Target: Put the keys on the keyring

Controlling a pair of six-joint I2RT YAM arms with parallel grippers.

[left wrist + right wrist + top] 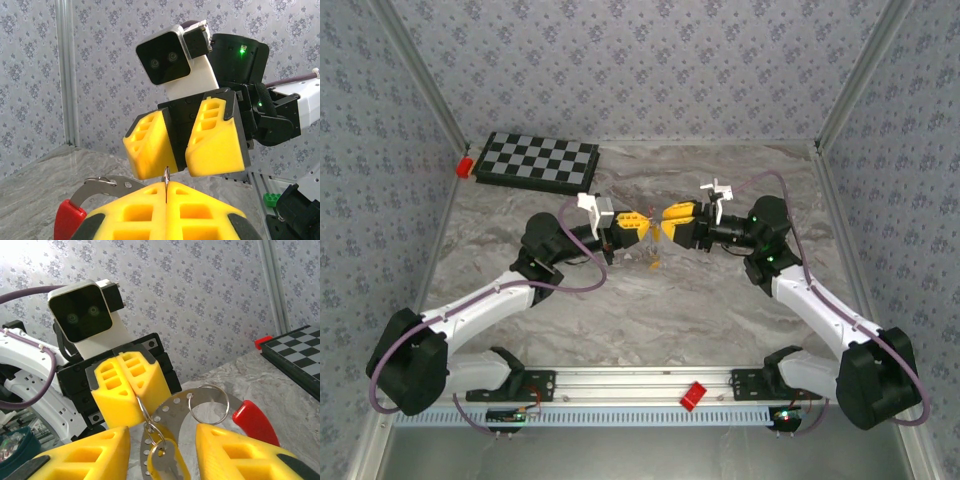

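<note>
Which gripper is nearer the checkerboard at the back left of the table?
Left. The left gripper, shut on the keyring, sits to the right of the checkerboard, closer to the bases; the open right gripper faces it from farther right.

Grey patterned walls (640, 60), marbled tabletop (660, 320), aluminium frame posts (420, 75)

This is a lab-style robot test booth. A marble-patterned surface (650, 320) is boxed in by grey floral wallpaper panels (640, 60) on aluminium posts (420, 75). The left arm (480, 305) and right arm (820, 300) are bolted to an aluminium rail (620, 382) along its near edge, and a chessboard (535, 162) lies at its far left corner.
</note>
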